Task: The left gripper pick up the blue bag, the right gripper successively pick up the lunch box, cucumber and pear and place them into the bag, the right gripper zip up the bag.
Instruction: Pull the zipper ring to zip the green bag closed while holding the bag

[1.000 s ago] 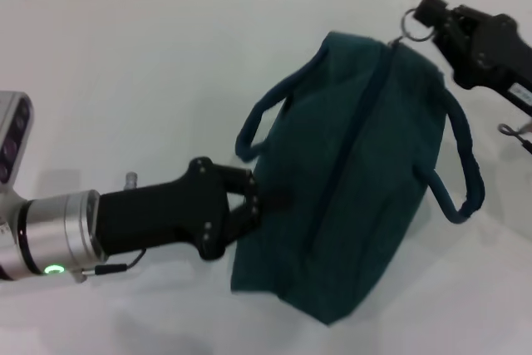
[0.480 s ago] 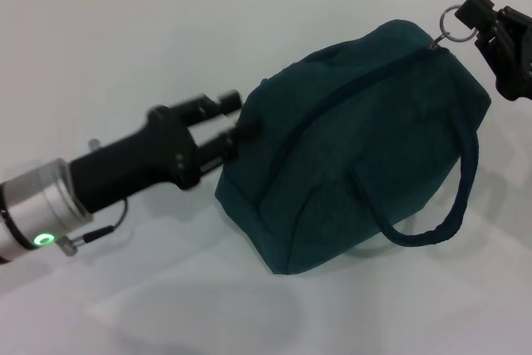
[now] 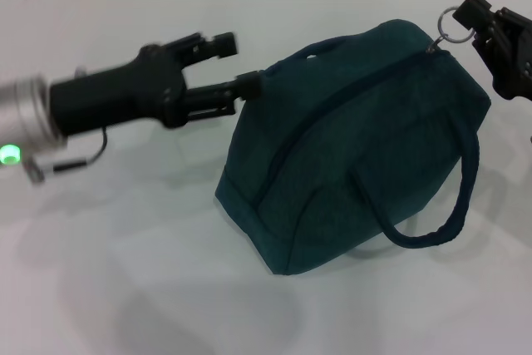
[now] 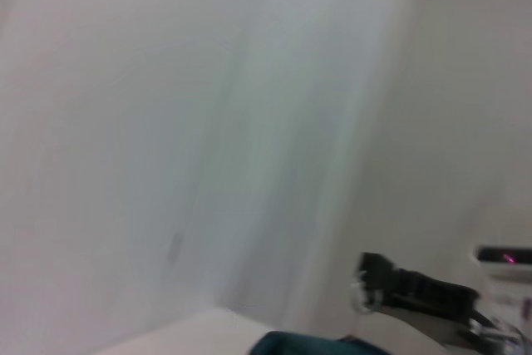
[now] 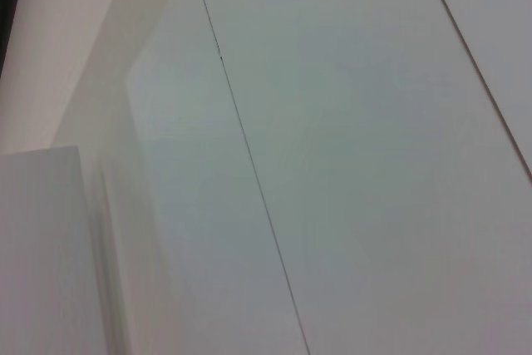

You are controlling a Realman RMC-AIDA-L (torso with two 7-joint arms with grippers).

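**Finishing the zip on the blue bag**

The blue bag sits on the white table, zipper apparently run shut along its top. The left gripper hangs at the bag's near end, fingers spread, holding nothing. The right gripper pinches the silver ring pull at the far end. To finish well, I'd ease tension off the pull before letting go.

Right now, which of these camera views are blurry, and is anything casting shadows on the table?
Head view: the left gripper and its arm are motion-smeared, the blue bag is fairly sharp with a soft shadow below it. Left wrist view: heavily blurred, mostly pale wall. Right wrist view: only plain white panels.
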